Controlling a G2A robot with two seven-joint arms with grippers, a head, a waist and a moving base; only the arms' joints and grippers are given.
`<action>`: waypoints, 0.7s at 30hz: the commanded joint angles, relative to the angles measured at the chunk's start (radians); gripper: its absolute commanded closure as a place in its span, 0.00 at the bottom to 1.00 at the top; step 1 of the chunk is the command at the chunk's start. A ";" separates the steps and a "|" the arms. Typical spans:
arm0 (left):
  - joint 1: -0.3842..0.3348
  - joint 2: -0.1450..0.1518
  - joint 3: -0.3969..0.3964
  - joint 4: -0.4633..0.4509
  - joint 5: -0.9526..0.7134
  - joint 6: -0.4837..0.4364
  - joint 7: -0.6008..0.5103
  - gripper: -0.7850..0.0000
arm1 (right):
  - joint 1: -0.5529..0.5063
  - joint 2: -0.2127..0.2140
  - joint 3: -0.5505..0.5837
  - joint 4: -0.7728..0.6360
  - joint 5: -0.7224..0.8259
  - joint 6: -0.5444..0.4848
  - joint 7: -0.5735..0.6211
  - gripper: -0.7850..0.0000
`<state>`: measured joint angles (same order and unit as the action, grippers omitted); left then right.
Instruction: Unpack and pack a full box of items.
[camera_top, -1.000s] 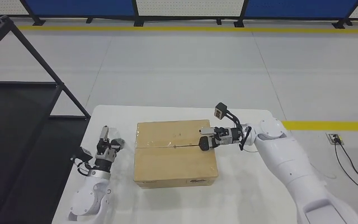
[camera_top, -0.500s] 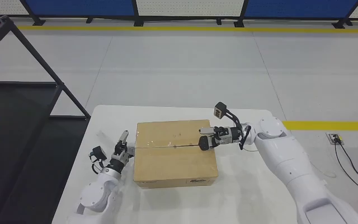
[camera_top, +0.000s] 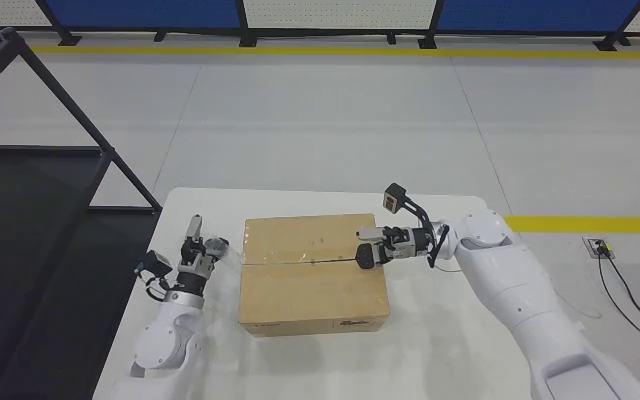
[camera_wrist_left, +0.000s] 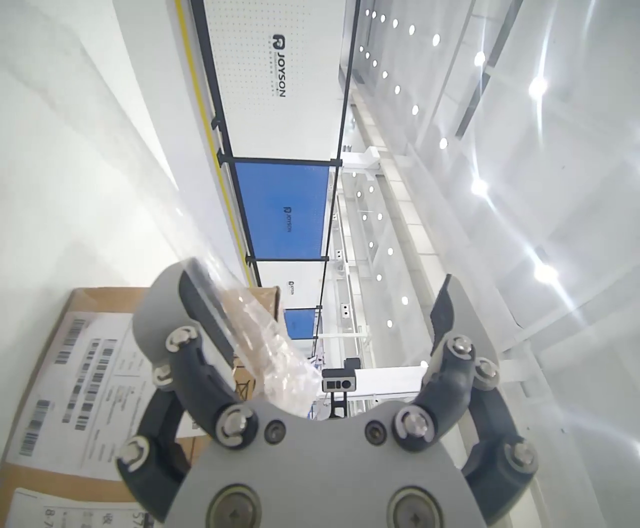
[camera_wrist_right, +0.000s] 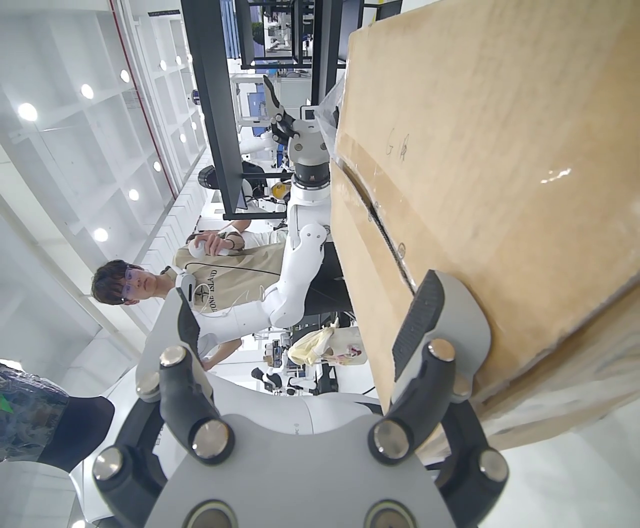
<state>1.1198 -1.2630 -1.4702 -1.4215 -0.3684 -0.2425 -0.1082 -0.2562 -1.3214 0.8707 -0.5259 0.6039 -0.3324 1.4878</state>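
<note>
The closed box (camera_top: 313, 272) sits in the lower middle of the top view, on the white worktop (camera_top: 430, 340). Its two top flaps meet at a seam (camera_top: 300, 262) that runs left to right across the lid. In the right wrist view the seam (camera_wrist_right: 380, 225) shows a thin dark gap along part of its length, so the flaps are not tight together there.

The right tool (camera_top: 365, 256) is at the box's right edge, level with the seam. In its own wrist view the right tool (camera_wrist_right: 302, 305) is spread and grips nothing. One finger (camera_wrist_right: 420, 325) lies against the top of the box (camera_wrist_right: 500, 150) close to the seam's end; the other is off the box, in the air.

The left tool (camera_top: 203, 240) is at the lower left of the top view, just beside the box's left side and apart from it. Its wrist view shows the left tool (camera_wrist_left: 317, 300) released, fingers wide. A crumpled clear strip (camera_wrist_left: 260, 340), possibly tape, clings to one finger. Behind it is a side of the box (camera_wrist_left: 90, 300) bearing white labels (camera_wrist_left: 85, 380).
</note>
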 joint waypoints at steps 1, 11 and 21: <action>-0.009 0.001 -0.006 -0.005 0.011 0.020 -0.006 0.00 | 0.002 -0.001 -0.001 0.000 0.000 0.000 0.001 0.00; -0.060 0.012 -0.003 0.048 0.058 0.116 -0.181 0.00 | 0.005 -0.002 -0.003 0.005 0.002 -0.003 -0.003 0.00; -0.052 0.001 -0.020 0.032 -0.019 0.009 -0.094 0.00 | 0.005 -0.001 -0.002 0.004 0.002 -0.005 -0.005 0.00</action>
<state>1.0651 -1.2603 -1.4870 -1.3838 -0.3791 -0.2305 -0.2205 -0.2516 -1.3222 0.8684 -0.5217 0.6060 -0.3377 1.4825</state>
